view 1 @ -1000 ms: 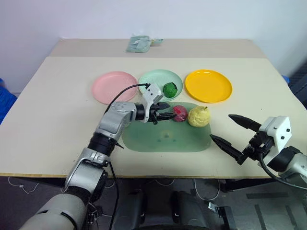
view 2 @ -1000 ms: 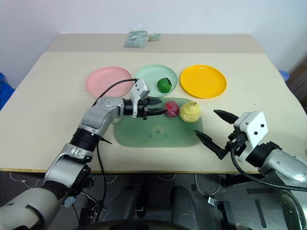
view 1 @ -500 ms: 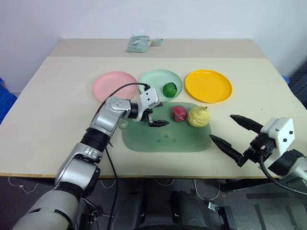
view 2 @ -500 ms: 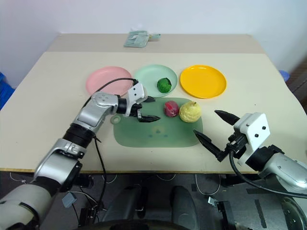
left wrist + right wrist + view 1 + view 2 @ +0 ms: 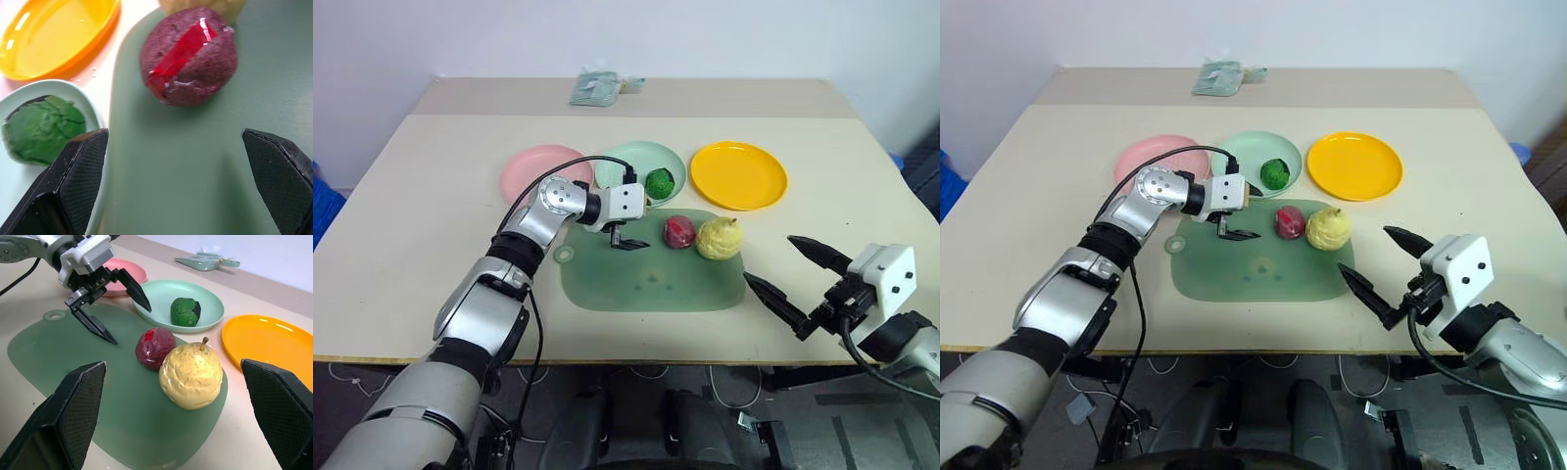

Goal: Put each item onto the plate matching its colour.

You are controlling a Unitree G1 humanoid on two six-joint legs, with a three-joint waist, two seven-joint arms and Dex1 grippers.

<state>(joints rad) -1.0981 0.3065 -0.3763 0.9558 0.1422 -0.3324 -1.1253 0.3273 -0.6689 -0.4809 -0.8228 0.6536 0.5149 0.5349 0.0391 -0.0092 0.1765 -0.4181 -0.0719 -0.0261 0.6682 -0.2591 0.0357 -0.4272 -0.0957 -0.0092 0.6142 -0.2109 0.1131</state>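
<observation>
Nearest the robot, the right gripper (image 5: 795, 288) hovers over the table to the right of the green mat with its fingers spread wide and empty. On the green mat (image 5: 651, 284), the pear (image 5: 719, 238) and the maroon fruit (image 5: 679, 231) sit just beside each other, and the left gripper (image 5: 634, 224) hovers over the mat's far left part, jaws wide apart and holding nothing, pointing at the fruit. Beyond the mat lie the pink plate (image 5: 530, 171), the mint plate (image 5: 626, 162) carrying the green ball (image 5: 659, 182), and the bare yellow plate (image 5: 738, 174).

Even, bright overhead light; soft short shadows on surface (image 5: 431, 225). Glare on orange-yellow plate (image 5: 54, 34) at 10 o'clock. Left wrist close-up slightly soft.
</observation>
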